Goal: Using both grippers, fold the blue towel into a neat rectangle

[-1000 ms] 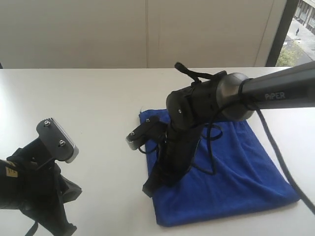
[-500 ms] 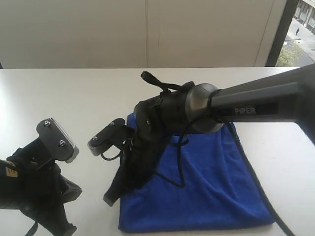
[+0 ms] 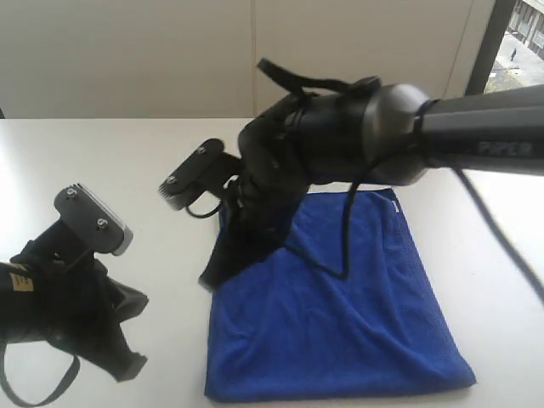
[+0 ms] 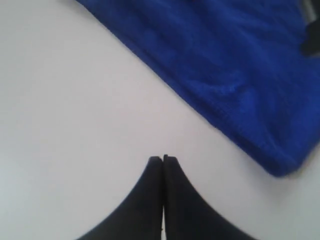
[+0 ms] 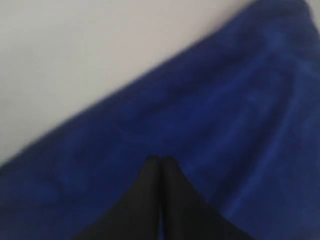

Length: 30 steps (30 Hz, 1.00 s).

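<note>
The blue towel (image 3: 340, 314) lies flat on the white table (image 3: 102, 161) as a folded rectangle, a small white label (image 3: 393, 206) at its far right corner. My right gripper (image 3: 210, 279) reaches across from the right and hangs shut over the towel's left edge; in the right wrist view its tips (image 5: 161, 159) are pressed together over blue cloth (image 5: 225, 100) with no fabric between them. My left gripper (image 3: 132, 371) is shut at the front left, over bare table. In the left wrist view its tips (image 4: 163, 158) point near the towel's corner (image 4: 225, 60).
A pale wall runs behind the table, and a window (image 3: 510, 51) sits at the back right. The right arm's black cable (image 3: 346, 246) dangles over the towel. Bare table spreads to the left and behind the towel.
The towel slid left across the table along with the right gripper. The right arm then lifted and drew back a little. The left arm shifted slightly.
</note>
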Each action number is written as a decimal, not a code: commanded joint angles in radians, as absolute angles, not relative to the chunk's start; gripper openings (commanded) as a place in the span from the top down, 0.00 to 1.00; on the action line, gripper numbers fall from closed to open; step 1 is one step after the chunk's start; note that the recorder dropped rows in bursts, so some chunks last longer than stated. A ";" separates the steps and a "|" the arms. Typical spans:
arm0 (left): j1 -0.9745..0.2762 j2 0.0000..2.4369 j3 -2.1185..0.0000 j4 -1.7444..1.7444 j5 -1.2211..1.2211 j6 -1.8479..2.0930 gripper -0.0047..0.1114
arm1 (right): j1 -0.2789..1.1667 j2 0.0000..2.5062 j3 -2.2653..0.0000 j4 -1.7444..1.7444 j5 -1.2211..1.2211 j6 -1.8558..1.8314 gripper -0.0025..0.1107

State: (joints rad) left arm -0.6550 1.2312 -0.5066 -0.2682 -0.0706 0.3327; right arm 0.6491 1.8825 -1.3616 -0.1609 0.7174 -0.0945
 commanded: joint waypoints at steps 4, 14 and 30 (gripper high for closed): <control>-0.664 1.349 -0.592 -0.140 -0.193 0.090 0.96 | 0.462 1.736 -1.153 -0.334 0.686 0.073 0.98; -0.680 1.705 -0.989 0.162 0.084 -0.177 0.96 | 0.278 1.717 -0.965 -0.242 0.537 0.073 0.98; -0.509 1.839 -1.125 1.409 -0.724 -1.588 0.96 | 0.162 1.651 -0.970 0.140 0.556 -0.270 0.98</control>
